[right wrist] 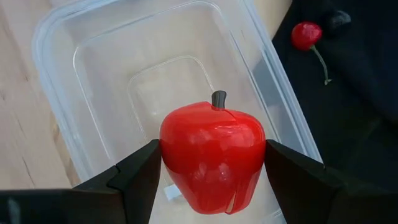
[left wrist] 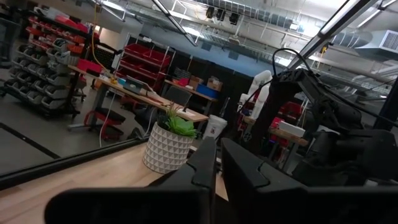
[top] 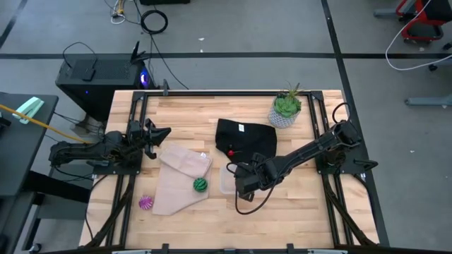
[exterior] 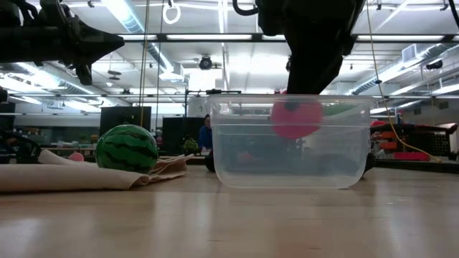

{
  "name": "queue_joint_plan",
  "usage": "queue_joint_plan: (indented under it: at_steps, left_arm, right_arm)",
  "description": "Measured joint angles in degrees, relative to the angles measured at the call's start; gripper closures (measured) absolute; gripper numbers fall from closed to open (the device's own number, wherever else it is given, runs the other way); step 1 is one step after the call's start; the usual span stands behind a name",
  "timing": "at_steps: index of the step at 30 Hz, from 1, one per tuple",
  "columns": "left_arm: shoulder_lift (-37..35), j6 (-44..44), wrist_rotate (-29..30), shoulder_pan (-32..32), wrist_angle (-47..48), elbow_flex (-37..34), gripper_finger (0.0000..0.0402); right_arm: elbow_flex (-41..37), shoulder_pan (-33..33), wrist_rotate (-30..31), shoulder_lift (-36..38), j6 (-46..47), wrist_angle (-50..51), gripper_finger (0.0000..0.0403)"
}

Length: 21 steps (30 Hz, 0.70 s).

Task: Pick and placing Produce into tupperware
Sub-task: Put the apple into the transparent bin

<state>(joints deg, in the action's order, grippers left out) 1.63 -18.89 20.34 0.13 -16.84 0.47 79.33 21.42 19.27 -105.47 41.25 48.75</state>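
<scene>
The red produce piece is a toy apple (right wrist: 213,163), held by my right gripper (right wrist: 213,165) over the clear tupperware (right wrist: 93,74). In the low view the apple (exterior: 296,118) shows through the tupperware's wall (exterior: 251,154), just below the rim. The dark-green striped ball (top: 200,185) rests on a beige cloth (top: 176,185), left of the tupperware (top: 226,182). The purple ribbed ball (top: 146,203) lies on the wood near the left front. My left gripper (top: 161,133) hovers shut at the table's left side and holds nothing. My right gripper pinches the apple between its two fingers, one finger (right wrist: 140,174) on each opposite side (right wrist: 171,155) of its body. The fingers come from above, pointing down. The apple is lifted clear of the tupperware's floor, with its dark stem (right wrist: 219,98) in sight.
A black cloth (top: 247,135) lies just beyond the tupperware with a small red cherry (right wrist: 306,34) on it. A leafy plant in a pale pot (top: 285,109) stands near the far right. Bare wood lies in front of the tupperware and at the right.
</scene>
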Motion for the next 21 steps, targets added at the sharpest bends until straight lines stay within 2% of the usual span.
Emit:
queue_joint_plan:
  at_steps: [8, 21]
  left_arm:
    - [0.0, 0.0, 0.0, 0.0, 0.0, 0.0, 0.0375]
    - [0.0, 0.0, 0.0, 0.0, 0.0, 0.0, 0.0371]
  right_arm:
    - [-3.9, -2.5, -4.2, -0.1, 1.0, -2.7, 0.0131]
    - [-4.6, -2.5, -5.9, -0.1, 1.2, -3.8, 0.0131]
